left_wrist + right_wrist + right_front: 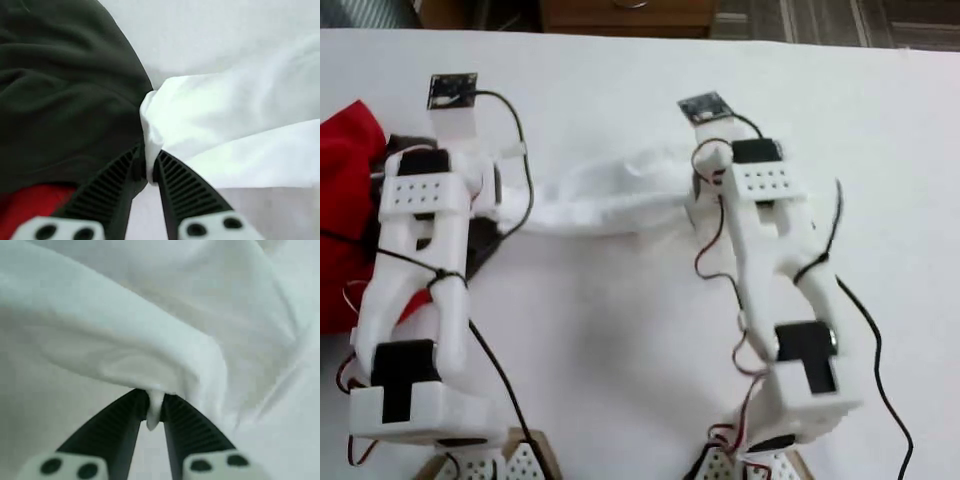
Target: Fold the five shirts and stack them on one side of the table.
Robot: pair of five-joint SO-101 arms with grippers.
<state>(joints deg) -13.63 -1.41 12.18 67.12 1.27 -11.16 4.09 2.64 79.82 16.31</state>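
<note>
White table (pixel 620 340), white shirt (pixel 600 195) bunched in a long band across its far middle, red shirt (pixel 345 200) heaped at the left edge, dark shirt (pixel 485 245) just beside the red one, touching the white shirt's left end

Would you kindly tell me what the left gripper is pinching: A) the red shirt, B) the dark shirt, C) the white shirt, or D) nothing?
C: the left gripper is shut on an edge of the white shirt, with the dark shirt lying beside it.
</note>
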